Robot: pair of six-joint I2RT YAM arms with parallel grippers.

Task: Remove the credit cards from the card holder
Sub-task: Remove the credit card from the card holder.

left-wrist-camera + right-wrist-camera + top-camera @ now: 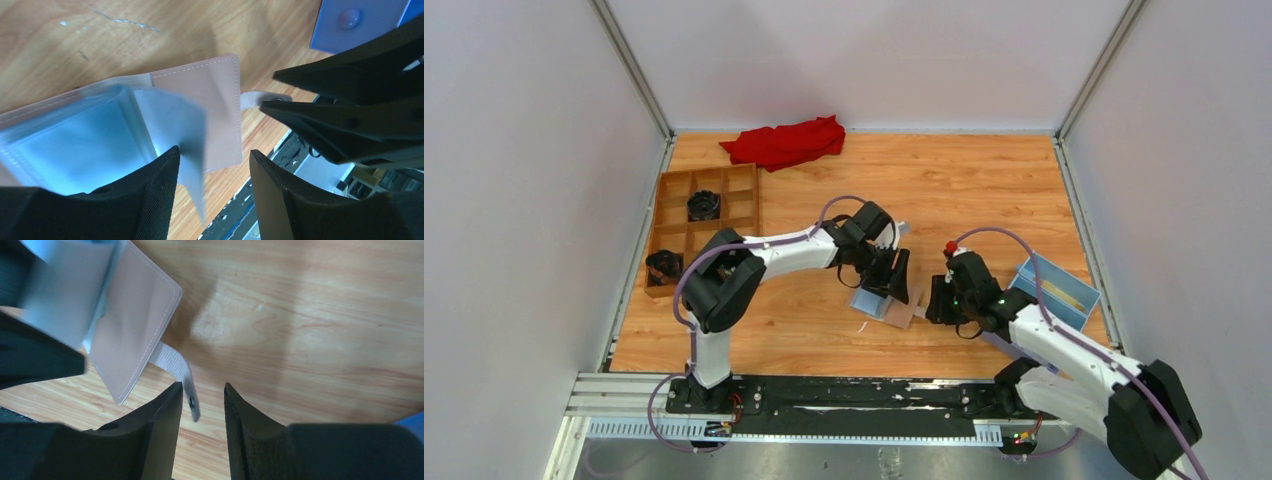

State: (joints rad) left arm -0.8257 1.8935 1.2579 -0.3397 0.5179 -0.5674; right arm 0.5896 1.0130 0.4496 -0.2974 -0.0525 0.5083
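Observation:
The card holder (892, 308) lies open on the wood, tan-pink outside (210, 95), pale blue inside (75, 140). A pale grey leaf (187, 130) stands up from it beside one finger of my left gripper (214, 157), blurred; whether it is one of the credit cards or a sleeve I cannot tell. The left gripper (894, 278) hovers over the holder, jaws wide apart, clamping nothing. My right gripper (202, 390) is at the holder's right edge (130, 325). Its jaws stand apart around the holder's strap tab (189, 390), which hangs loose in the gap.
A light blue box (1059, 290) sits to the right, behind the right arm. A brown compartment tray (674, 195) holding dark items stands at the left, and a red cloth (784, 142) at the back. White walls close in the table.

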